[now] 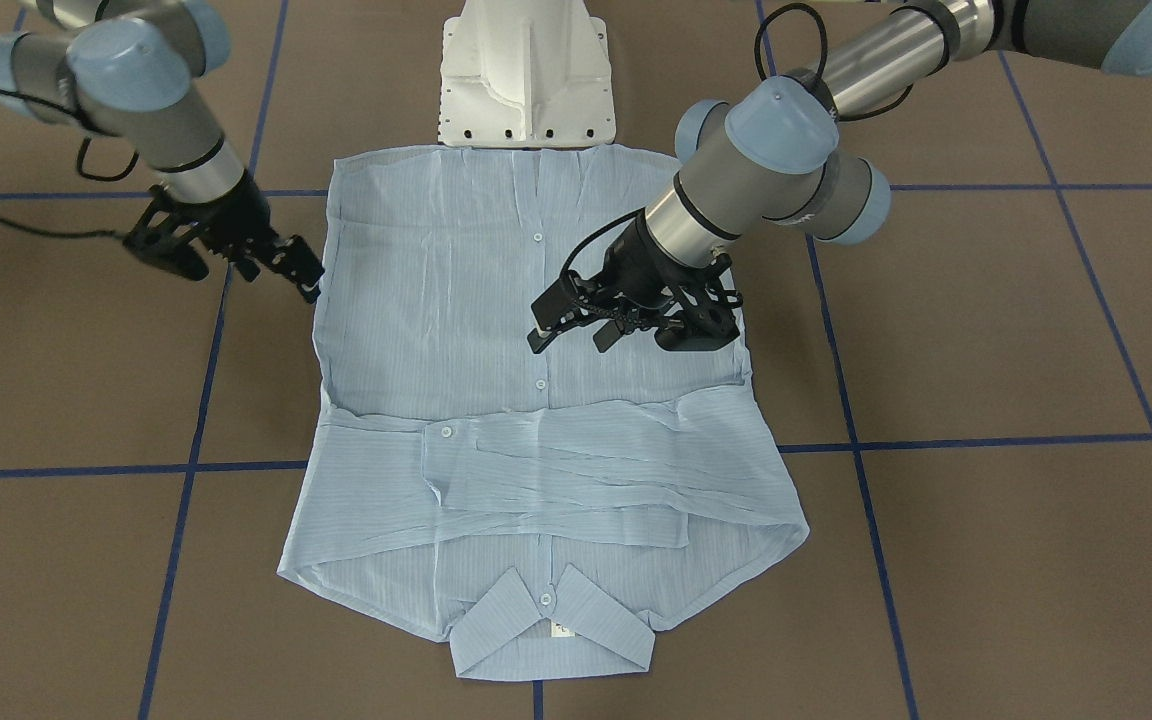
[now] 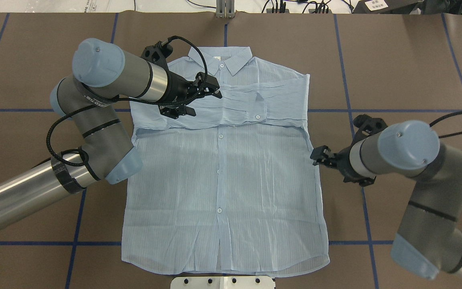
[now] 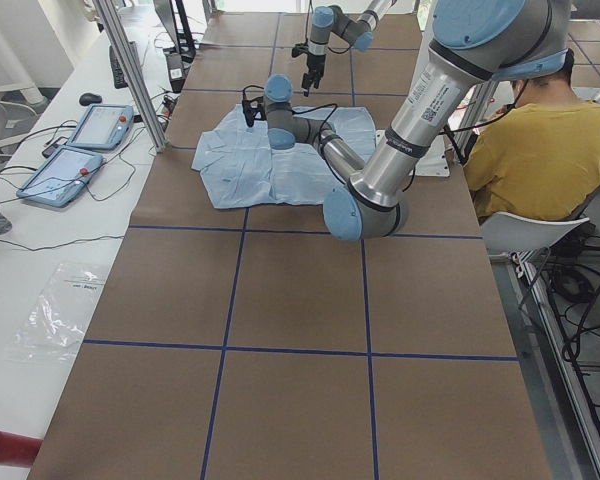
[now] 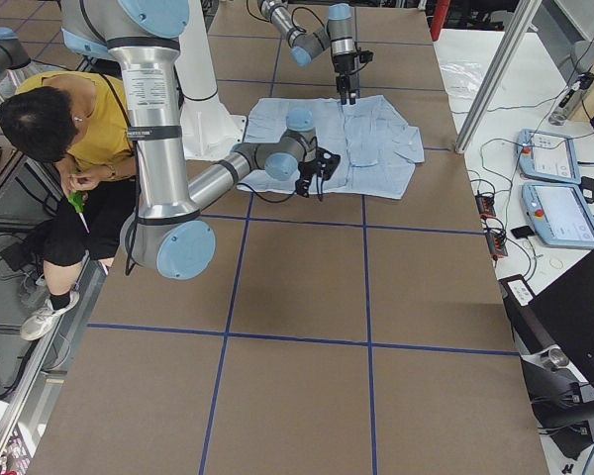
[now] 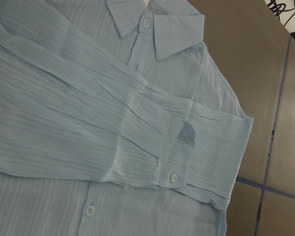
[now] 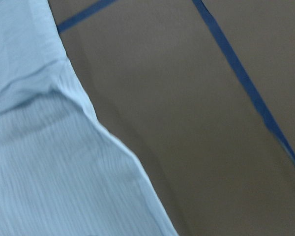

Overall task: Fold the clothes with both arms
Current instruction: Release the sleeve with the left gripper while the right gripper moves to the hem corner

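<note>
The light-blue striped shirt [image 1: 436,300] lies flat and buttoned on the brown table, collar away from the robot, both sleeves folded across the chest [image 2: 223,180]. My left gripper [image 1: 569,340] is down at the shirt's chest on its left side [image 2: 203,100], fingers apart and empty. Its wrist view shows the folded sleeves, cuff and collar [image 5: 88,123] from above. My right gripper [image 1: 301,272] is low beside the shirt's right side edge [image 2: 316,156], seemingly open and holding nothing. Its wrist view shows that edge [image 6: 39,172] against bare table.
The white pedestal base [image 1: 526,70] stands at the shirt's hem. Blue tape lines cross the table. A seated person in yellow [image 3: 540,150] is beside the robot. Two tablets [image 4: 554,188] lie on the side bench beyond the collar end.
</note>
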